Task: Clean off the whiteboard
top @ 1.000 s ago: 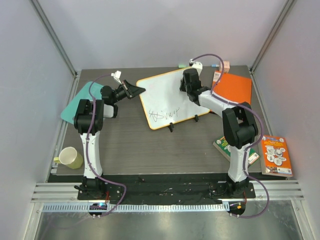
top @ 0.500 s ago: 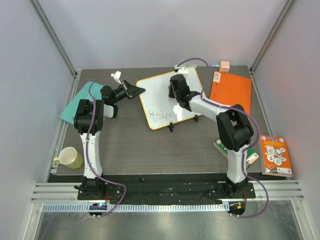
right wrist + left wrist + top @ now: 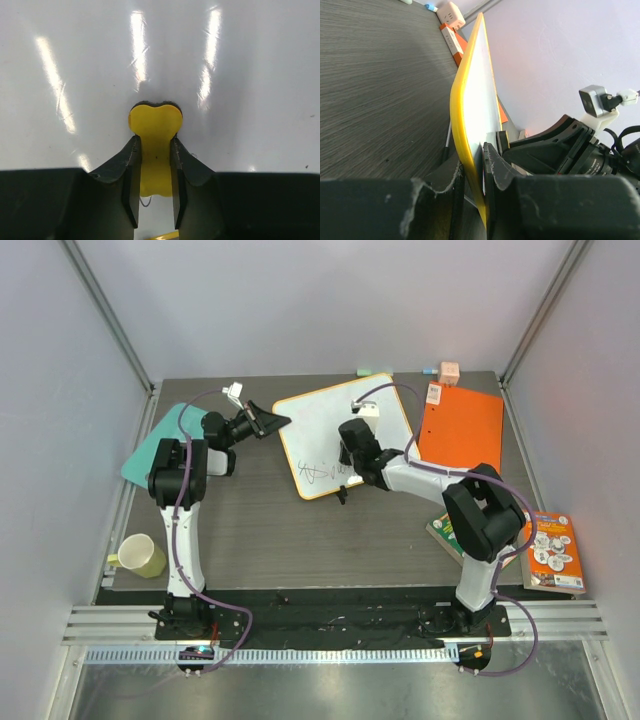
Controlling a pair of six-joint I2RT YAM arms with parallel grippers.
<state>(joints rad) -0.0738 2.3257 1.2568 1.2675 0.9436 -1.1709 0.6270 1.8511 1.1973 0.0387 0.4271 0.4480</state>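
Observation:
The whiteboard [image 3: 322, 418], white with a yellow rim, stands tilted on small black feet at mid table. Black scribbles [image 3: 316, 471] show near its front left. My left gripper [image 3: 281, 422] is shut on the board's left edge; in the left wrist view the yellow rim [image 3: 461, 107] sits between its jaws [image 3: 474, 167]. My right gripper [image 3: 347, 460] is shut on a yellow eraser [image 3: 154, 142] and presses it against the white board face [image 3: 235, 70], just right of the scribbles.
An orange folder [image 3: 462, 424] lies at the right of the board and a teal sheet [image 3: 158, 442] at the left. A yellow-green mug [image 3: 140, 556] stands at the front left. Books [image 3: 549, 552] lie at the front right. A small pink box [image 3: 449, 371] sits at the back edge.
My right gripper has slid with the eraser from the board's far right corner down across it to beside the scribbles. The left gripper has stayed on the board's edge.

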